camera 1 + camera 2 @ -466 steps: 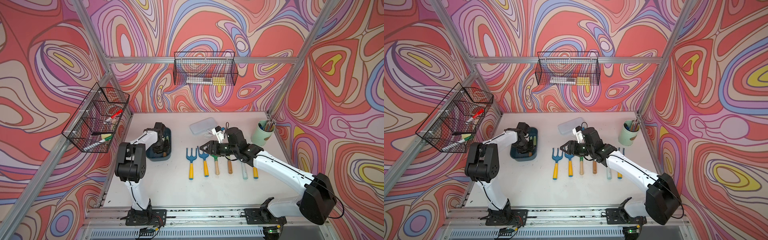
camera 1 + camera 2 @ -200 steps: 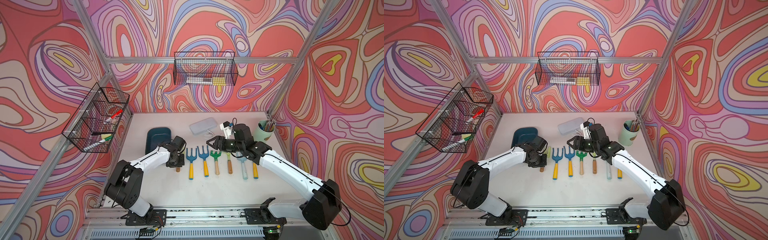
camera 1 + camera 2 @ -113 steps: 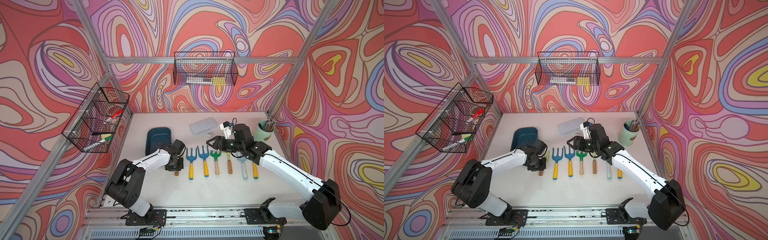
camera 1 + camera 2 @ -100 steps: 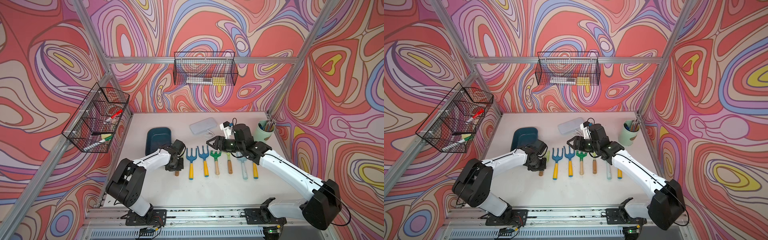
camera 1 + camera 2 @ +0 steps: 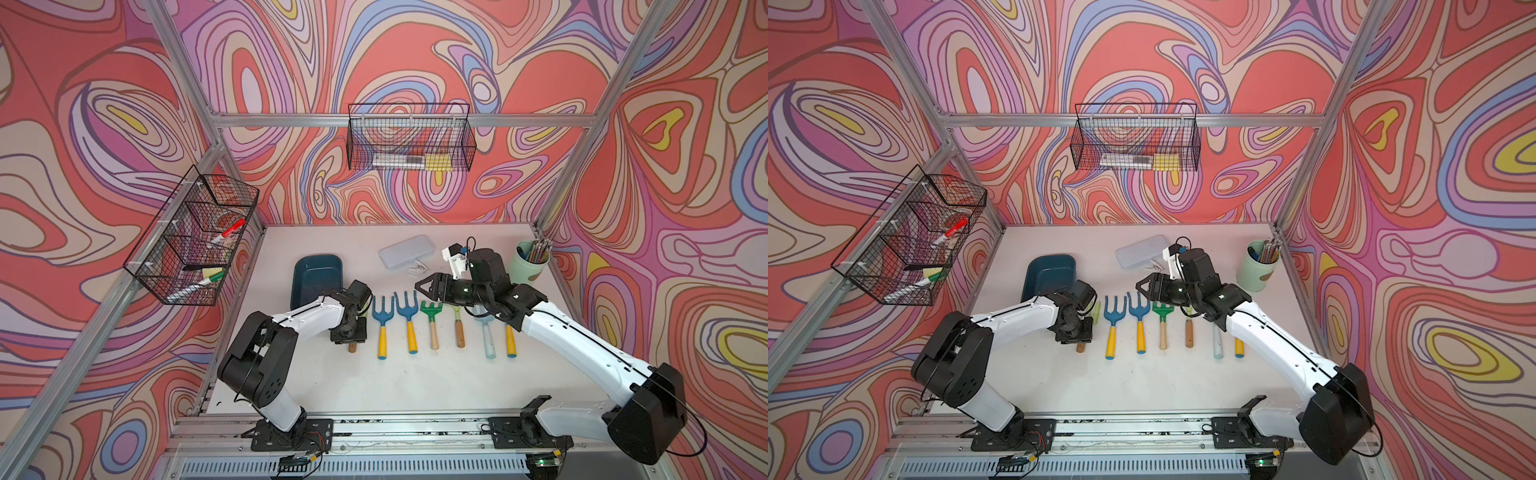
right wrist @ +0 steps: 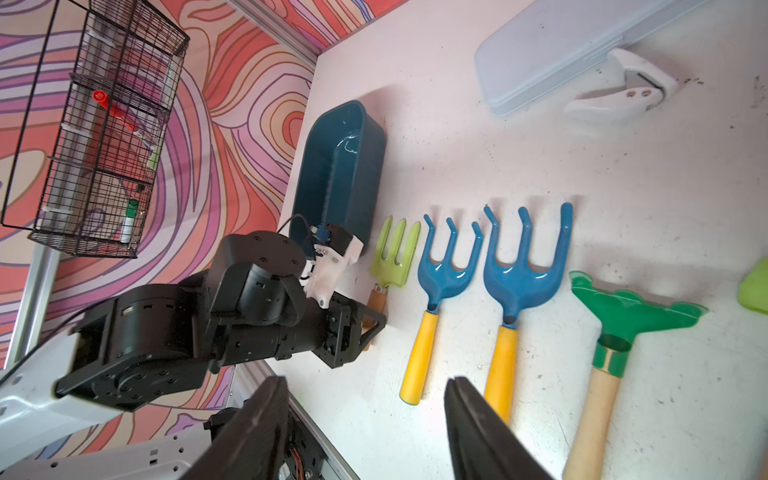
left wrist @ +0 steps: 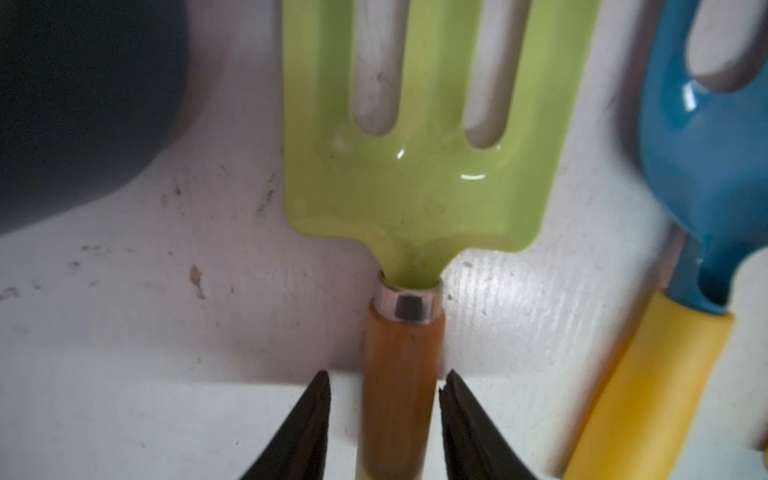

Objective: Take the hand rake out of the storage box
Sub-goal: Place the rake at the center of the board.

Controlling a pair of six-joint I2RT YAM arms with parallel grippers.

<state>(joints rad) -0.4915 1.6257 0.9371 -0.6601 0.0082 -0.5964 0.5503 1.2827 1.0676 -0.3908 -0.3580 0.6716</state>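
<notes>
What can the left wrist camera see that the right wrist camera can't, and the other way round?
Only the left wrist view: close up, the left end effector stands open, a finger each side of a wooden handle, small gaps showing. Only the right wrist view: the left arm, a wire basket, the pale case, a dark green rake and the open right end effector. Both: the lime hand rake on the table, outside the teal storage box, beside a blue fork.
</notes>
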